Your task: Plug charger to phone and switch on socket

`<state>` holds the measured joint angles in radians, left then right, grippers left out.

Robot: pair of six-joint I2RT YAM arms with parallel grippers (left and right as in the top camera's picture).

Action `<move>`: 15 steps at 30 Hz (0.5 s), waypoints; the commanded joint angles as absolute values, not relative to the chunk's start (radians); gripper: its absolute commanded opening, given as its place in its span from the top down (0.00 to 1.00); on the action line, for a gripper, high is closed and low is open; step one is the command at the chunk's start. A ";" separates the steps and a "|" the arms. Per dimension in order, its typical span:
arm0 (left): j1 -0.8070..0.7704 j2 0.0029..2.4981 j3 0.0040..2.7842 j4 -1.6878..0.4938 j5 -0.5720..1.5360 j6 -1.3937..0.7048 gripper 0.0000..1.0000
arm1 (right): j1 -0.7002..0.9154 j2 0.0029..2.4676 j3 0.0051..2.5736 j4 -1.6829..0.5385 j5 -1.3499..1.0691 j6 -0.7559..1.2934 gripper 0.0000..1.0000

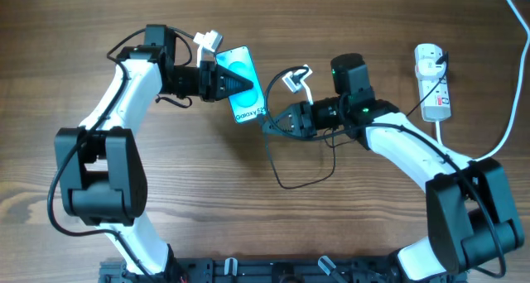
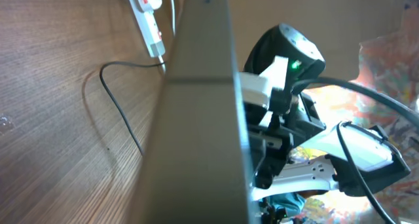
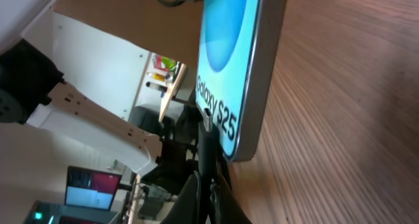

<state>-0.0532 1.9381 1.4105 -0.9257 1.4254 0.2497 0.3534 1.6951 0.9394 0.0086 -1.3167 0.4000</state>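
Phone (image 1: 251,107) sits clamped in left gripper (image 1: 238,82); right gripper (image 1: 272,124) pinches charger (image 1: 276,175) beside it.

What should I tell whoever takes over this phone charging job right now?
Left end effector: shut on the phone, holding it tilted, text end toward the right arm.
Right end effector: shut on the charger by its connector tip, which sits at the phone's bottom edge; it is not yet seated.
Socket: at the table's right side; the charger cable runs to it.
Done: both items grasped.
Left: seat the connector, then press the socket switch.
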 commanded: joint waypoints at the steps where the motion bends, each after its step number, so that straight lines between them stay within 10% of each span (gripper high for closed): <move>1: -0.056 1.913 1.407 -0.925 1.448 0.260 0.96 | 0.350 1.685 0.955 -0.006 -1.334 0.382 0.96; 15: -0.056 1.913 1.407 -0.921 1.451 0.253 0.96 | 0.406 1.691 0.955 -0.075 -1.329 0.315 0.96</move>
